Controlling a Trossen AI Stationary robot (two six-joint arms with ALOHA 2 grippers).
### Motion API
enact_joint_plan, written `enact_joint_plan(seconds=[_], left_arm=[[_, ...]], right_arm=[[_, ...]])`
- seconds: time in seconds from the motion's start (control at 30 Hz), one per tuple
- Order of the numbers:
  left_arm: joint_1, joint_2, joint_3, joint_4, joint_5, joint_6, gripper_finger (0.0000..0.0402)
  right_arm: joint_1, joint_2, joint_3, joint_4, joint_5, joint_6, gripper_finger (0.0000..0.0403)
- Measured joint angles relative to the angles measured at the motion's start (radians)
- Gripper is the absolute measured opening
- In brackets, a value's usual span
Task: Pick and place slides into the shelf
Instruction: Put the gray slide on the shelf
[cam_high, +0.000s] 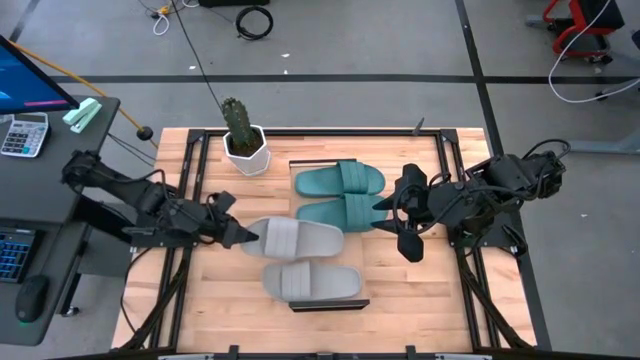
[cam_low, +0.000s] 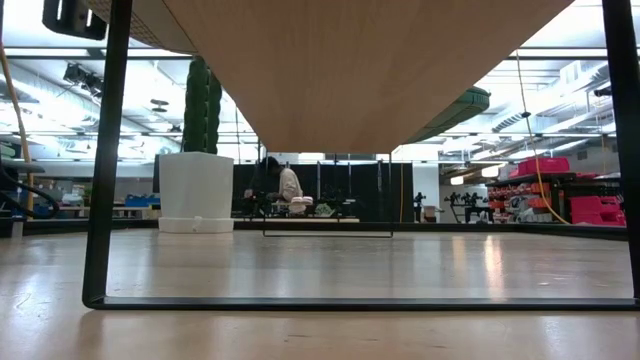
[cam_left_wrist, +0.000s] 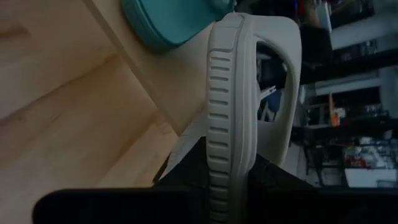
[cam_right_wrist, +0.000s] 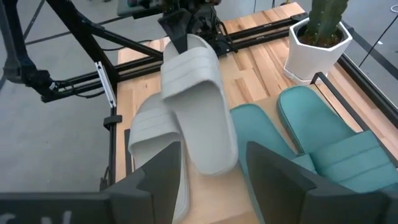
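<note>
My left gripper (cam_high: 243, 237) is shut on a light grey slide (cam_high: 295, 238), which reaches rightward over the shelf (cam_high: 300, 165), a pale board with black edging. The second grey slide (cam_high: 312, 283) lies sole down on the shelf just nearer. Two teal slides (cam_high: 340, 180) (cam_high: 335, 212) lie side by side on the shelf's far half. My right gripper (cam_high: 395, 222) hovers open at the shelf's right side, facing the held slide (cam_right_wrist: 199, 112) without touching anything. The low view shows mostly the shelf's underside (cam_low: 340, 60) and part of my left gripper. My left gripper pinches the grey slide's sole at the end nearest the table's left edge (cam_left_wrist: 227, 155), one finger (cam_left_wrist: 186, 177) on each flat face. The fingers come roughly level from the table's left, along the slide. The slide sticks out past them, strap up, just beyond the other grey slide.
A cactus in a white pot (cam_high: 243, 140) stands on the table's far left part, beside the shelf. Black frame rails (cam_high: 190, 200) run along both sides of the tabletop. A dark side desk with a calculator (cam_high: 22, 133) lies left of the table. Bare wood shows near the front edge.
</note>
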Motion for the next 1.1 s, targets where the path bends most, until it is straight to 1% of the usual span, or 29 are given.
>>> enact_joint_plan(seconds=[0.07,0.23,0.37,0.43,0.6,0.67,0.83,0.97,1.1], left_arm=[[0.014,0.019,0.0,0.004,0.018,0.021,0.0043],[0.057,0.059,0.0,0.036,0.076,0.083,0.0042],[0.101,0.091,0.0,0.093,0.126,0.123,0.0052],[0.12,0.109,0.0,0.122,0.146,0.141,0.005],[0.15,0.141,0.0,0.134,0.205,0.155,0.0042],[0.153,0.145,0.0,0.136,0.209,0.157,0.0042],[0.153,0.147,0.0,0.129,0.211,0.166,0.0061],[0.153,0.152,0.0,0.117,0.208,0.165,0.0051],[0.153,0.152,0.0,0.098,0.169,0.158,0.0042]], right_arm=[[0.0,0.0,0.0,0.0,0.0,0.0,0.0187],[0.0,0.002,0.0,0.0,0.002,0.0,0.0187],[0.0,0.002,0.0,0.002,0.003,0.0,0.0187],[0.0,0.002,0.0,0.003,0.003,0.0,0.0187],[0.0,0.002,0.0,0.004,0.003,0.006,0.0187],[0.0,0.002,0.0,0.004,0.003,0.006,0.0187],[0.0,0.002,0.0,0.004,0.003,0.007,0.0187],[0.0,0.002,0.0,0.004,0.003,0.007,0.0187],[0.0,0.003,0.0,0.004,0.002,0.01,0.0187]])
